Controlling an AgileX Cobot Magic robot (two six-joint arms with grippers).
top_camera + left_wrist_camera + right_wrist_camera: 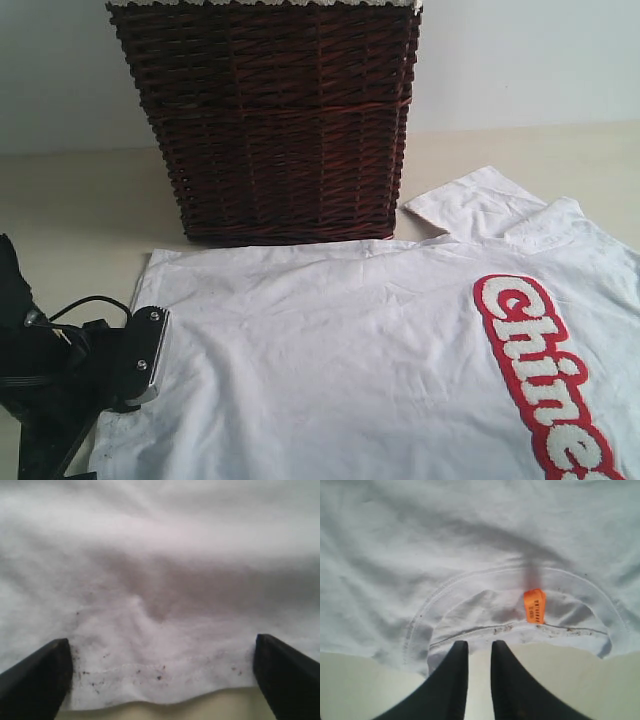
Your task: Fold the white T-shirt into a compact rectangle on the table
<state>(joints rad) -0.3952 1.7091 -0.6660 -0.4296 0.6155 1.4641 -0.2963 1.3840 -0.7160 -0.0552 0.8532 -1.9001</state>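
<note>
The white T-shirt (350, 340) lies spread flat on the table (70, 200), its red-outlined lettering (540, 370) running toward the right edge. My left gripper (150, 355) rests at the shirt's left hem. In the left wrist view the left gripper (161, 645) is open wide, with the speckled hem (150, 675) lying between its fingers. In the right wrist view my right gripper (479, 645) is open by only a narrow slit, through which bare table (360, 680) shows. Its tips hover above the table, short of the collar edge by the orange neck tag (534, 605). The right gripper is out of the exterior view.
A dark wicker basket (270, 120) stands just behind the shirt's far edge. One sleeve (470, 205) sticks out to the right of the basket. Bare table lies to the basket's left, and a pale wall (520, 60) runs behind.
</note>
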